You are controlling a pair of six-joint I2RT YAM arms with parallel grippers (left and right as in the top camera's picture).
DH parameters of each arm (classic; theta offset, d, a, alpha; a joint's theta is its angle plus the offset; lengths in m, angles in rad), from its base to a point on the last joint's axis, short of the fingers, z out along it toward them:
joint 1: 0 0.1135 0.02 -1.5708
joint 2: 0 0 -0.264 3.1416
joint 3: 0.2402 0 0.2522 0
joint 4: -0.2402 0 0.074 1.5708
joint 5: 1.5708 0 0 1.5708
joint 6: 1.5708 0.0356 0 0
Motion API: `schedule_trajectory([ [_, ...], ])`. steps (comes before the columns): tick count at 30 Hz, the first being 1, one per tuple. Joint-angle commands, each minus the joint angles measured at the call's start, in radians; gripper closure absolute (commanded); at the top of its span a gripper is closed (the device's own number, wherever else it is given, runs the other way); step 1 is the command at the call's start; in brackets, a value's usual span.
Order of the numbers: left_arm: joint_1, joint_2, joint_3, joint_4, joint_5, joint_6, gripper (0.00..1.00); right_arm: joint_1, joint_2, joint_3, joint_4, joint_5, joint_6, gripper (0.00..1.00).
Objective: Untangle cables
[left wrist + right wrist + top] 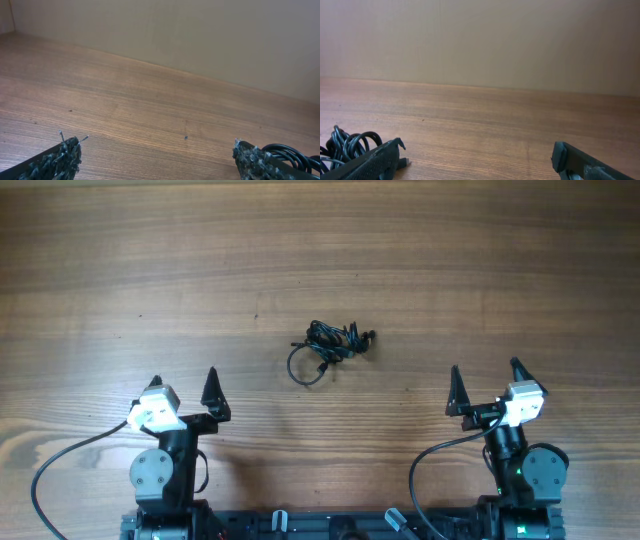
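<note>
Several thin black cables (pixel 330 347), knotted in a small clump with one loose loop, centre frame, grained wooden table (pixel 320 240), left gripper (pixel 184 376) lower left, right gripper (pixel 485 366) lower right, pointed jaws wide apart

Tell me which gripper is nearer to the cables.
Left, only barely. The cables lie forward and right of the left gripper, forward and left of the right gripper.
</note>
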Motion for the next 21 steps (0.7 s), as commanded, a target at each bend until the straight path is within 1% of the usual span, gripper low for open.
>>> schedule_trajectory([
  [1, -0.001, 0.005, -0.007, 0.003, -0.003, 0.020, 0.00, -0.004, -0.005, -0.002, 0.005, -0.011, -0.011, 0.00],
  [19, -0.001, 0.005, -0.007, 0.003, -0.003, 0.020, 0.00, -0.004, -0.005, -0.002, 0.016, -0.011, -0.011, 0.00],
  [21, -0.001, 0.005, -0.007, 0.003, -0.003, 0.020, 0.00, -0.004, -0.005, -0.002, 0.072, -0.128, 0.020, 0.00],
])
